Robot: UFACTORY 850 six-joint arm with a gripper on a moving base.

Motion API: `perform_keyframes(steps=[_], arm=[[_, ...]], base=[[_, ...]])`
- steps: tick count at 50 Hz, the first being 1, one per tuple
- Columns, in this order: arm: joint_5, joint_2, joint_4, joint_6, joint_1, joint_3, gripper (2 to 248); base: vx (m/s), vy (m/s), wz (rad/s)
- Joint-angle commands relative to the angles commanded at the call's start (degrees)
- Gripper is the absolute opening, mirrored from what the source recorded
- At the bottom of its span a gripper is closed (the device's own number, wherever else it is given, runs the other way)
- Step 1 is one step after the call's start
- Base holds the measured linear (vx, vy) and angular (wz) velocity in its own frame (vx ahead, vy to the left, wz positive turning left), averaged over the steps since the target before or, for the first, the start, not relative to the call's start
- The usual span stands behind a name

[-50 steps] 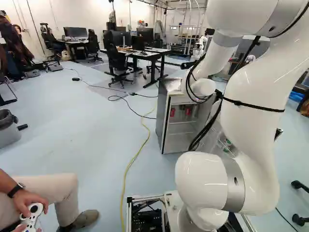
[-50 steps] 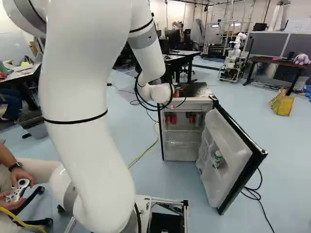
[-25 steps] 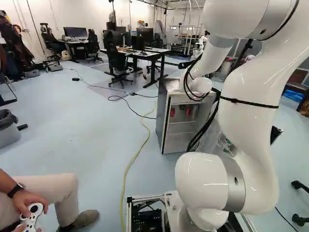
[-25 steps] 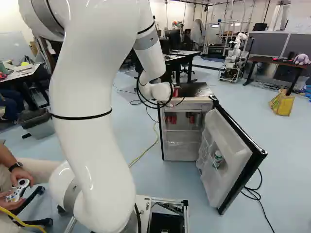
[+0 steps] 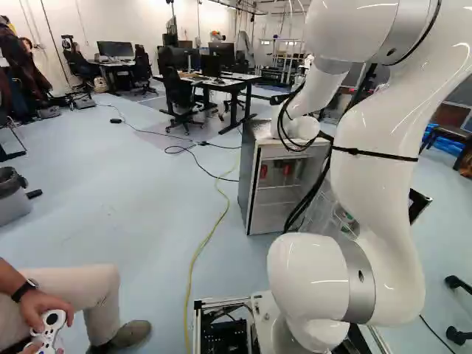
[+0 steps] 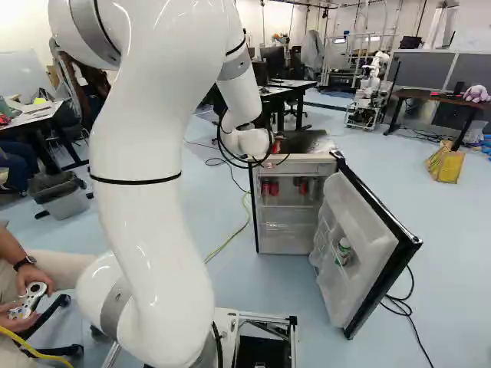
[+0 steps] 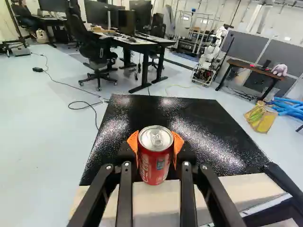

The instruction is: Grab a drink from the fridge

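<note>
a slip is judged the main risk: the red can [image 7: 155,165] is pinched upright at its sides, and if it were gripped off-centre or the arm were jerked, it could be twisted or dropped. by the gripper [image 7: 155,144] the can is held between both orange pads [image 7: 178,143], its fingers parted by the can's width and closed no further. it is seen over the front edge of the fridge top [image 7: 194,123], seemingly nearer the corner away from the door hinge — whether its base is touching the top or is held clear cannot be told. if it were moved too low, the base could be caught on that edge. the open door [image 6: 360,245] could be knocked by a wide swing, and a corner could be snagged by the looped cables [image 6: 221,149] — slow lifting is called for.
</note>
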Motion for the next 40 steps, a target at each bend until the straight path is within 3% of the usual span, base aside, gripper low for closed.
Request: perform_keyframes(steps=[23,24,28,29,33,34,39,40], arm=[[-0.1,-0.1,0.1,0.0,0.0,-0.1,92],[-0.1,-0.1,0.1,0.0,0.0,-0.1,111],[-0.1,-0.1,0.1,0.0,0.0,-0.1,111],[-0.1,-0.1,0.1,0.0,0.0,-0.1,143],[-0.1,-0.1,0.1,0.0,0.0,-0.1,143],[-0.1,-0.1,0.1,0.0,0.0,-0.1,177],[-0.1,-0.1,0.1,0.0,0.0,-0.1,177],[-0.1,-0.1,0.1,0.0,0.0,-0.1,212]], base=[[0.0,0.0,0.0],[0.0,0.0,0.0],[0.0,0.0,0.0],[0.0,0.0,0.0],[0.0,0.0,0.0],[0.0,0.0,0.0],[0.0,0.0,0.0],[0.0,0.0,0.0]])
